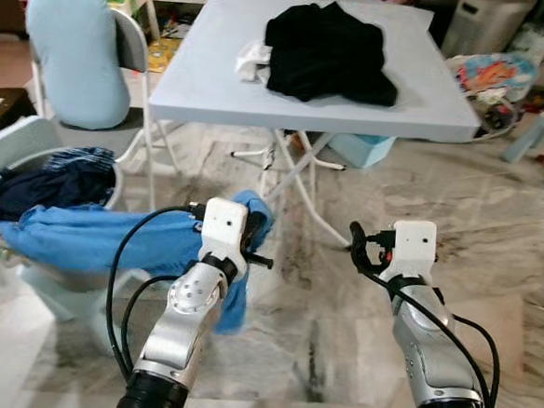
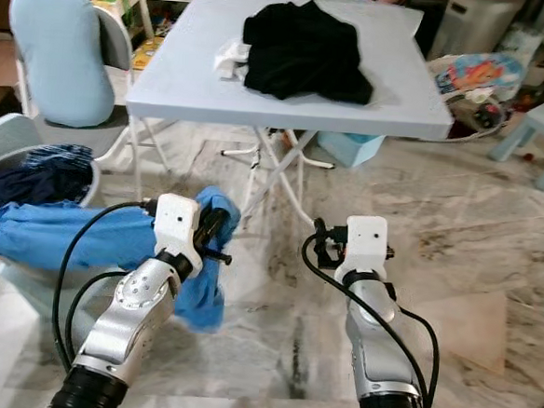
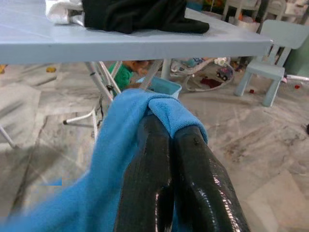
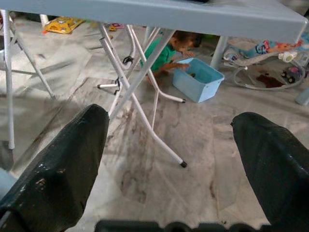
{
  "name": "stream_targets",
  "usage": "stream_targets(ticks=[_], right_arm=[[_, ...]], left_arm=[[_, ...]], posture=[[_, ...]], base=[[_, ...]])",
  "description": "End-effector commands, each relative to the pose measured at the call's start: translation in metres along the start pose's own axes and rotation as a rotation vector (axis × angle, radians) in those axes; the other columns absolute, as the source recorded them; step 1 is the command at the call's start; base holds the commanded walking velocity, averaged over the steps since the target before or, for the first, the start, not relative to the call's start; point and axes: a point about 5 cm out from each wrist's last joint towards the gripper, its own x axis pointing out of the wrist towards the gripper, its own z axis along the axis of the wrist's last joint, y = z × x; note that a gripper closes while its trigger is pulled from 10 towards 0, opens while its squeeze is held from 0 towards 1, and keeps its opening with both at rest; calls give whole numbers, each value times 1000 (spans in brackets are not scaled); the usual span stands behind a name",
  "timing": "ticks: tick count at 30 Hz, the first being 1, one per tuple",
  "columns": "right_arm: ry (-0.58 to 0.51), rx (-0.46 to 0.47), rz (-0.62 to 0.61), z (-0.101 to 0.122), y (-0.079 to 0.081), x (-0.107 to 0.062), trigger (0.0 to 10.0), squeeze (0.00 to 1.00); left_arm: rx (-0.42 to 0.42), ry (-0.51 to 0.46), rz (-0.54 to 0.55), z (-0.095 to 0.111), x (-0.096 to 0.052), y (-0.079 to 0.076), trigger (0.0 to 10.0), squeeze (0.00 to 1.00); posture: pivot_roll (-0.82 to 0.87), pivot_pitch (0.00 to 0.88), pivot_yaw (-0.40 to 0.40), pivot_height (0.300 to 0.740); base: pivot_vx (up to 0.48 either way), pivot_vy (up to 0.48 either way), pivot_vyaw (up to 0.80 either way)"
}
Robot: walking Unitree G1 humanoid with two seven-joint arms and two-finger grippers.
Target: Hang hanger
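over marble floor (image 1: 494, 238), left pincer (image 3: 169, 137) pinches blue cloth (image 3: 120, 125).

Left gripper (image 1: 255, 223) is pinching a blue cloth (image 1: 102, 234) that's trailing out of the laundry basket (image 1: 14, 153). Right gripper (image 1: 361, 243) is hovering over marble floor (image 1: 494, 238), with black clothes (image 1: 327, 53) sitting on the folding table (image 1: 215, 79).
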Motion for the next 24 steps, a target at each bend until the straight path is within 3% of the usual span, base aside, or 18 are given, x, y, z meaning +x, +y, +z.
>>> stream_targets(ticks=[1, 3, 8, 14, 16, 18, 19, 24], right_arm=[[-11, -5, -7, 3, 1, 1, 10000, 0], [-16, -10, -17, 5, -4, 4, 10000, 0], [-18, -12, -18, 7, -4, 5, 10000, 0], [-13, 1, -8, 5, 0, 3, 10000, 0], [-21, 50, 13, 5, 4, 2, 10000, 0], [-21, 56, 15, 6, 5, 3, 10000, 0], [-20, 48, 15, 7, 5, 3, 10000, 0], [-20, 41, 19, 7, 3, 4, 10000, 0]], left_arm=[[11, -60, -36, 19, 5, -8, 10000, 0], [3, -109, -69, 36, 12, -19, 10000, 0], [16, -112, -81, 36, 13, -20, 10000, 0], [106, 25, -27, 1, 6, 6, 10000, 0], [88, 78, 36, -10, 3, 17, 10000, 0], [80, 83, 39, -11, 3, 18, 10000, 0], [37, 105, 57, -16, 1, 21, 10000, 0], [-1, 79, 37, -18, -2, 23, 10000, 0]], posture=[[-71, 125, 5, 740], [-70, 122, 3, 740], [-72, 118, 3, 740], [-64, 116, 5, 740], [-64, 116, 5, 740], [-65, 114, 6, 740], [-67, 114, 5, 740], [-72, 113, -1, 740]], base=[[0, 0, 0], [0, 0, 0], [0, 0, 0], [0, 0, 0], [0, 0, 0], [0, 0, 0], [0, 0, 0], [0, 108, 0]])
